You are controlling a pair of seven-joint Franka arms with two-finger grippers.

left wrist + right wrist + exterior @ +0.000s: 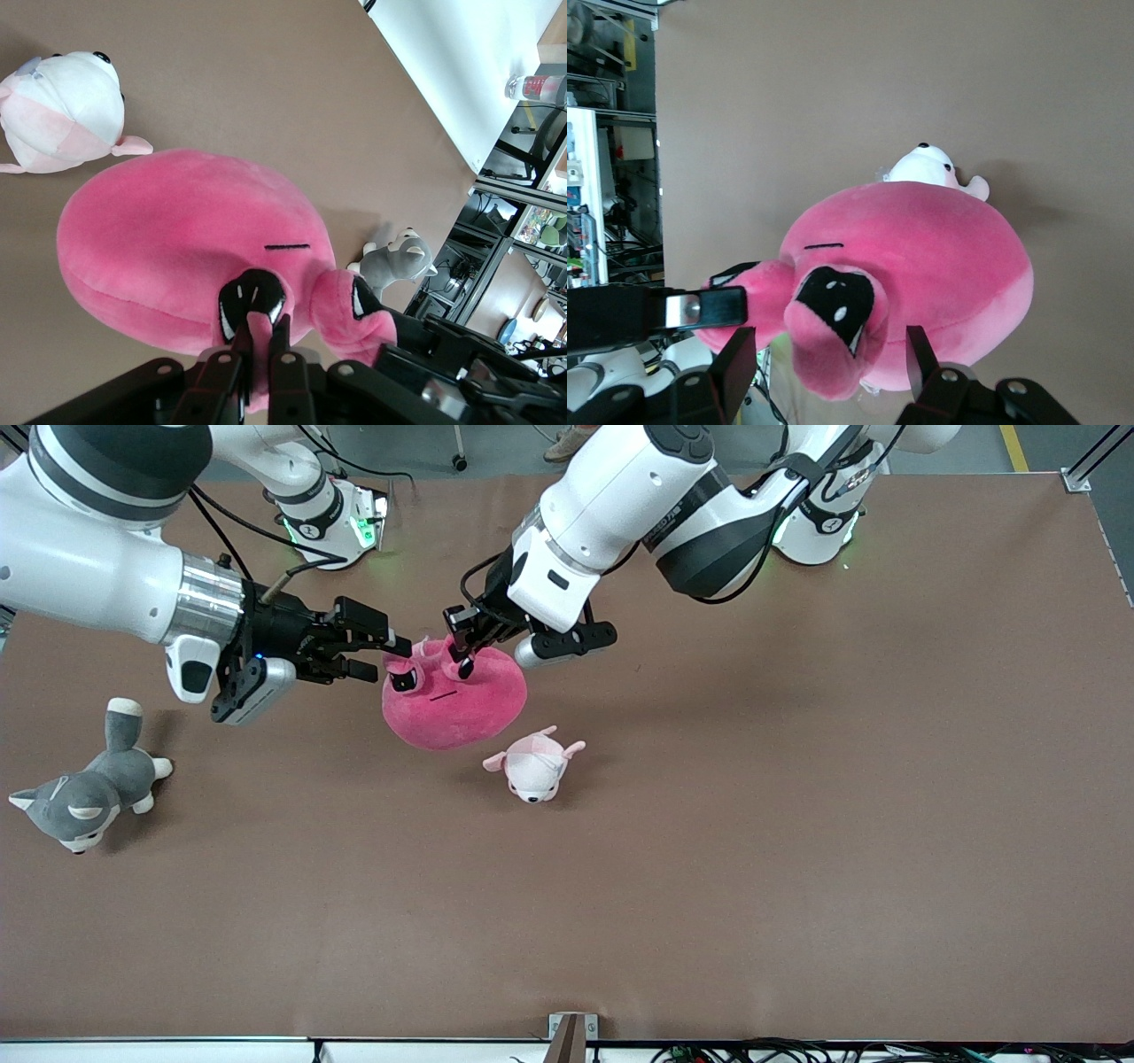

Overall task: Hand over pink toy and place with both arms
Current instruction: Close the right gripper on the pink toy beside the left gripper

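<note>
The pink toy [456,700] hangs in the air over the middle of the table, face toward the front camera. My left gripper [461,657] is shut on one of its top nubs; the left wrist view shows the fingers [237,350] pinching the nub just above one eye of the pink toy [177,239]. My right gripper [383,661] is open beside the toy, toward the right arm's end. In the right wrist view its gripper [828,345] straddles the toy's other nub without closing on the pink toy [939,257].
A small pale pink-and-white plush [534,766] lies on the brown table [709,850] just nearer the front camera than the pink toy. A grey-and-white husky plush [84,793] lies at the right arm's end.
</note>
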